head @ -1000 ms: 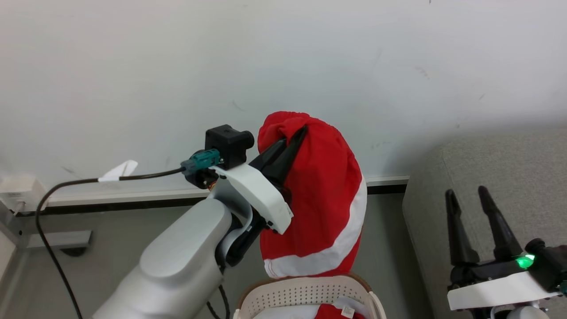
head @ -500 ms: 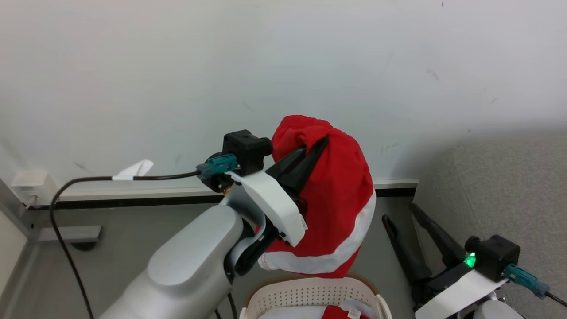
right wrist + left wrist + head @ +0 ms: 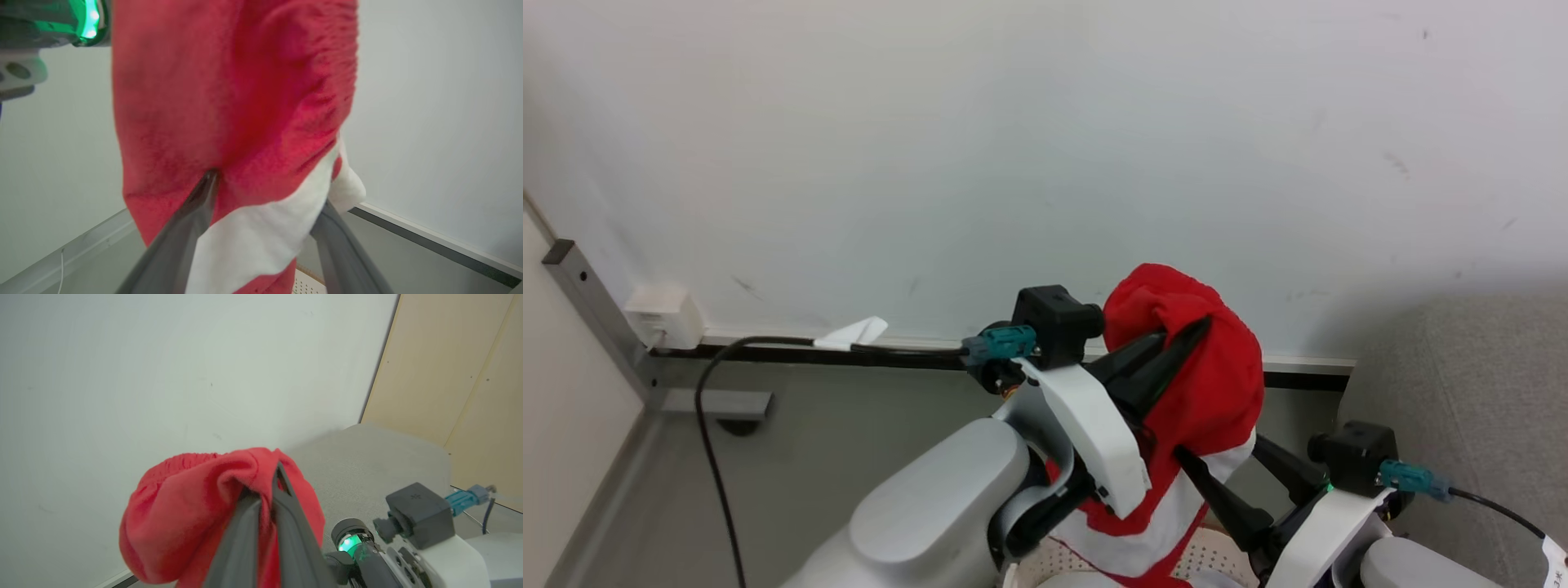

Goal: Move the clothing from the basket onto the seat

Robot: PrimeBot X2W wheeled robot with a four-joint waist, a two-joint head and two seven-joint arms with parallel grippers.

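Clothing (image 3: 1223, 384) pinched in left fingers (image 3: 1164, 363), right fingers (image 3: 1217, 500) astride it

Surface finishes.
Both matt: soft red cloth garment (image 3: 245, 102) with a fuzzy nap; large light grey sofa (image 3: 367, 465) in fine woven upholstery.

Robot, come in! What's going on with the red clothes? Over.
Left gripper shut on the clothing, lifted over the basket. Right gripper open, fingers straddling its white band. Seat to the right, beyond the right gripper.

light: bright, even | shadow: soft, on wall (image 3: 1339, 327) beside seat (image 3: 1462, 384) | right wrist: clothing (image 3: 229, 102) blurred
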